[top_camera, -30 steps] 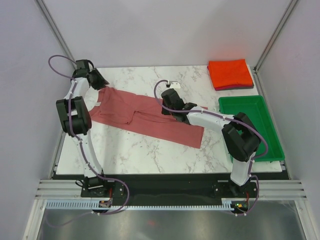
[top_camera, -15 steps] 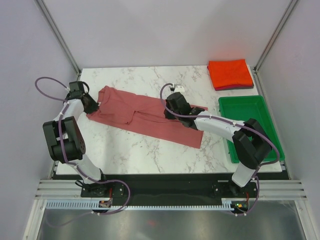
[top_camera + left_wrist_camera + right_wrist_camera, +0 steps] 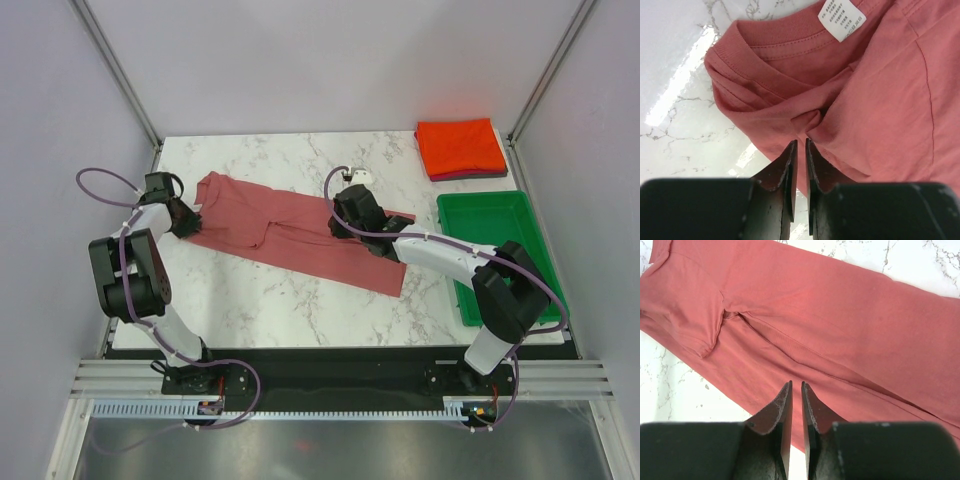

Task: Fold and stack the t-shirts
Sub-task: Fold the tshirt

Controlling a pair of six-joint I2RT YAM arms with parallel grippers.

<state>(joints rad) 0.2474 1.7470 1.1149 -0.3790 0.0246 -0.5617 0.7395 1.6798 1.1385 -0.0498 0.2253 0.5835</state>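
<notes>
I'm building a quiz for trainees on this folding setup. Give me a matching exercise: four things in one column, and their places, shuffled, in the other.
Things:
1. rose t-shirt
2. orange t-shirt
3. green tray
4. white label

Places:
A. folded, at the far right corner of the table
B. sewn inside a collar
C. stretched out across the middle
D. along the right edge, nearer than the folded one

Pairs: 1-C, 2-A, 3-D, 4-B

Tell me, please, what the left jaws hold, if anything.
Nothing; they are shut and empty just above the dusty rose-red cotton t-shirt.
</notes>
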